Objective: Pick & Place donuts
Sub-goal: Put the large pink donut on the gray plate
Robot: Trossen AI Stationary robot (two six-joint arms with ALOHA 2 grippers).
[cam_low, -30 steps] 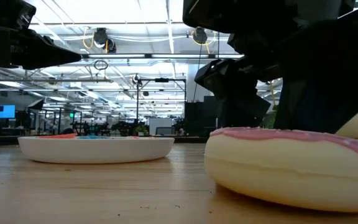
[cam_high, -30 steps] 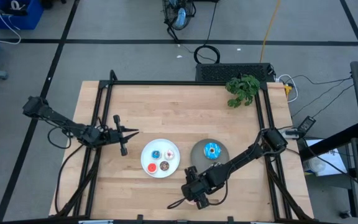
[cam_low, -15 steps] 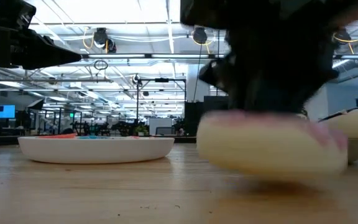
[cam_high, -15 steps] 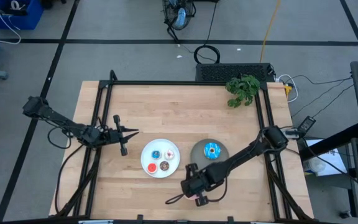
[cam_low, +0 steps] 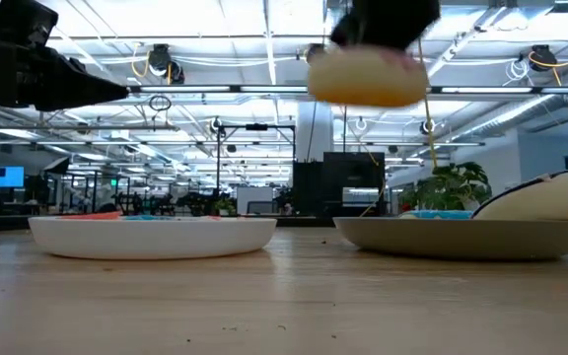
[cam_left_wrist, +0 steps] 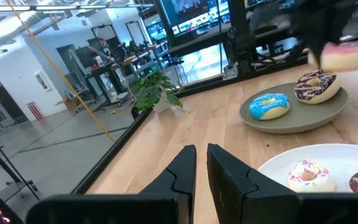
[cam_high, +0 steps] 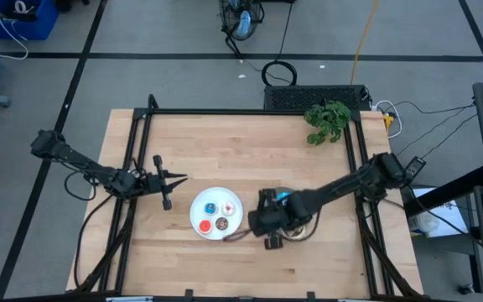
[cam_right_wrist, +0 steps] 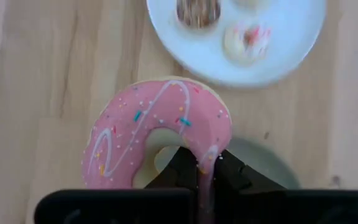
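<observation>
My right gripper [cam_high: 267, 226] is shut on the larger pink donut [cam_right_wrist: 160, 134], held high above the table [cam_low: 368, 77] between the two plates. The white plate [cam_high: 216, 214] holds the tiny blue, white-pink, red and brown donuts. The grey plate [cam_left_wrist: 291, 118] holds the bright blue donut [cam_left_wrist: 269, 106] and the dark chocolate donut [cam_left_wrist: 316, 86]. My left gripper [cam_high: 179, 178] is slightly open and empty, left of the white plate and above the table. My right gripper pinches the pink donut's ring at one side [cam_right_wrist: 207, 155], one finger in the hole and one outside. The fingers come from above, pointing down. The donut is lifted clear of the table and lies roughly level, icing up.
A green plant [cam_high: 327, 120] stands at the far right corner. Black frame rails [cam_high: 141, 143] run along the table's left, far and right sides. Bare wood lies along the near edge, in front of the plates.
My right gripper has risen from the table near the near edge and gone toward the far edge, to between the two plates. The pink donut has gone with it, from lying on the wood to lifted clear.
</observation>
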